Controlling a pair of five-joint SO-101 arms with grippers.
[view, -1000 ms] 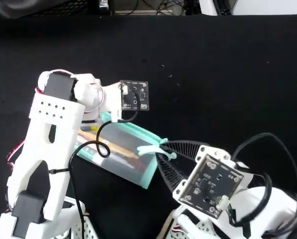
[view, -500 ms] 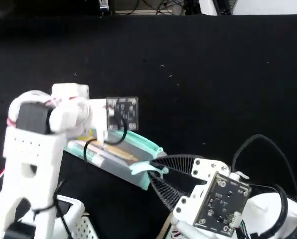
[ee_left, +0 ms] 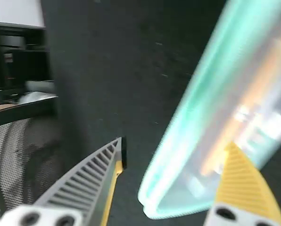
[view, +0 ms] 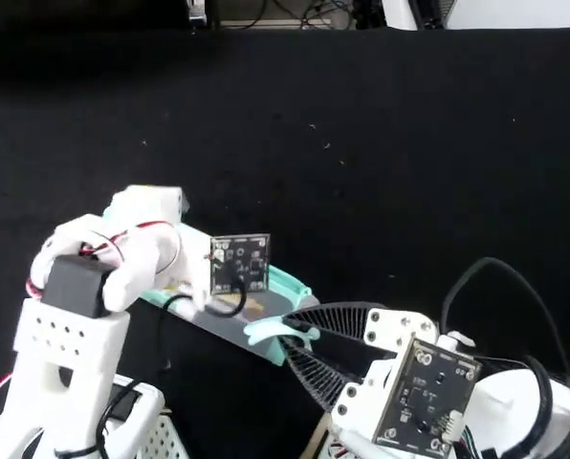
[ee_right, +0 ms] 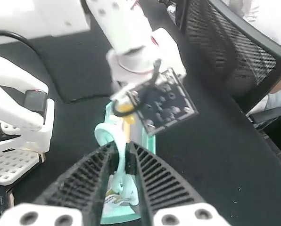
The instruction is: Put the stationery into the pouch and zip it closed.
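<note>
One teal pouch (view: 287, 287), stationery (ee_left: 244, 94) inside, lies near the table's (view: 409, 143) front edge. The right gripper (ee_right: 120, 150) is clamped on its zip loop (ee_right: 103, 134), and the left gripper (ee_left: 176, 143), spread apart, straddles the other end. Zipping seems the step in hand; next, brace the pouch and pull along the zip.

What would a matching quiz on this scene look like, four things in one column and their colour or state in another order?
Things:
1. pouch
2. right fingers
3. left fingers
4. table

States:
A. black surface under everything
B. yellow-faced, spread apart
C. mint-edged and see-through
D. black, pinched on the pull loop

Pairs: 1-C, 2-D, 3-B, 4-A
</note>
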